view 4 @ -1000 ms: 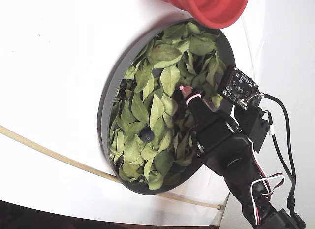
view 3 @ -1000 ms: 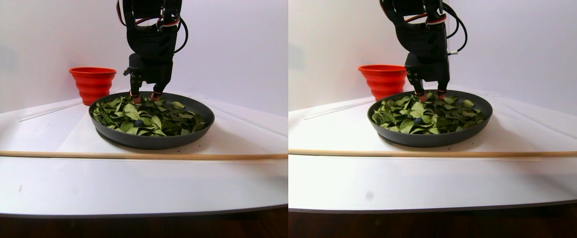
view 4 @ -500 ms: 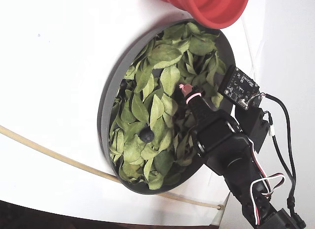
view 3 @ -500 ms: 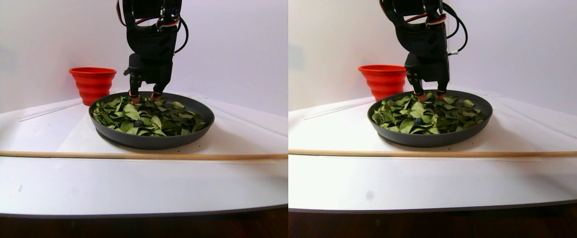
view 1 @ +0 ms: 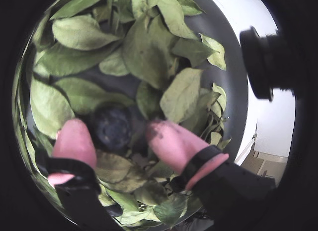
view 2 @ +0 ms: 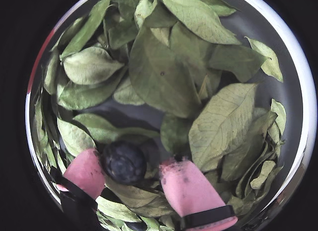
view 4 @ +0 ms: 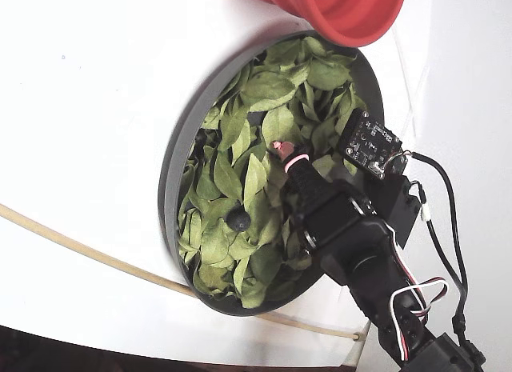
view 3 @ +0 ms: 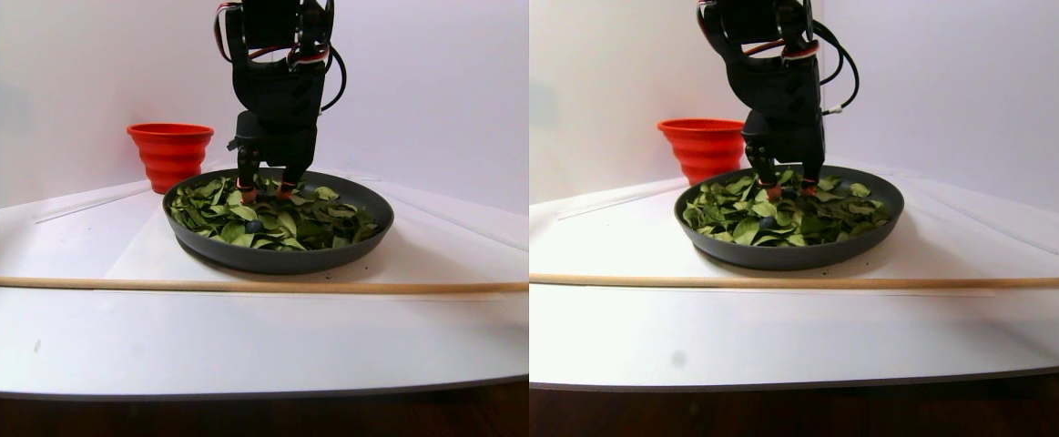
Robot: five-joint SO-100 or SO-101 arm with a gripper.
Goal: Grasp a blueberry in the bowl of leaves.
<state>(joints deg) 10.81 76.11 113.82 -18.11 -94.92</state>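
Pincer lowered into the bowl, pink-tipped fingers spread apart among the leaves. Seen in both wrist views, left to right: left pink finger pad, then a dark round blueberry resting on leaves between the pads, close against the left pad, then a clear gap, then the right pad. Jaws parted wider than the berry, not closed on it; contact with the left pad impossible to confirm.

Seen from the front in the stereo pair view, left to right: red-orange ribbed container standing behind and left of the bowl, then the black arm reaching straight down into the bowl's far half, pink tips touching the leaf layer. Second blueberry lying on the leaves nearer the front rim, apart from the pincer. Thin wooden stick stretched across the white counter in front of the bowl.

Seen in the fixed view: same second berry sitting left of the arm, well clear of the pink tips.
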